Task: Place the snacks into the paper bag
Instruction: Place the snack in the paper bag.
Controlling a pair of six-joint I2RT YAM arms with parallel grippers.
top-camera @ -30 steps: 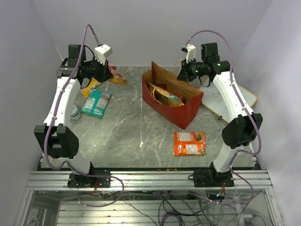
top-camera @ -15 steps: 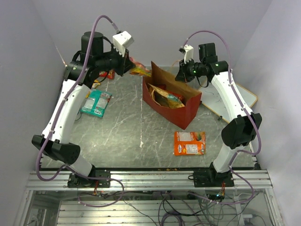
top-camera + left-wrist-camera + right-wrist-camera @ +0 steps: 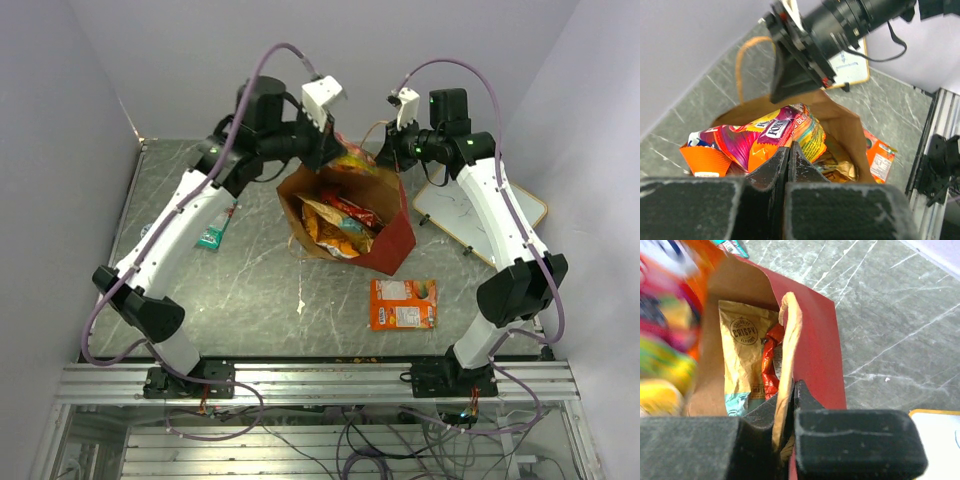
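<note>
— Where did the paper bag (image 3: 396, 243) stand?

— Mid-table (image 3: 250, 290), mouth open and leaning. The right gripper (image 3: 787, 392) was pinched tight on the tan strip at its far rim. Whether that was the handle or the paper edge, I couldn't tell.

— And the left gripper (image 3: 789, 146)?

— Closed on a multicoloured packet (image 3: 765, 137), holding it just over the bag's mouth, close beside the right gripper.

— Anything underneath it?

— The bag was already crowded. A gold chip bag (image 3: 742, 347) lay against the brown inner wall with a red packet (image 3: 771, 357) beside it, both below the held packet.

— What lay outside?

— An orange flat pack (image 3: 403, 303) sat on the table just in front of the bag. A teal packet (image 3: 211, 238) lay to the left, mostly hidden under the left arm. The white board (image 3: 485, 205) lay behind the right arm, off to the right.
</note>
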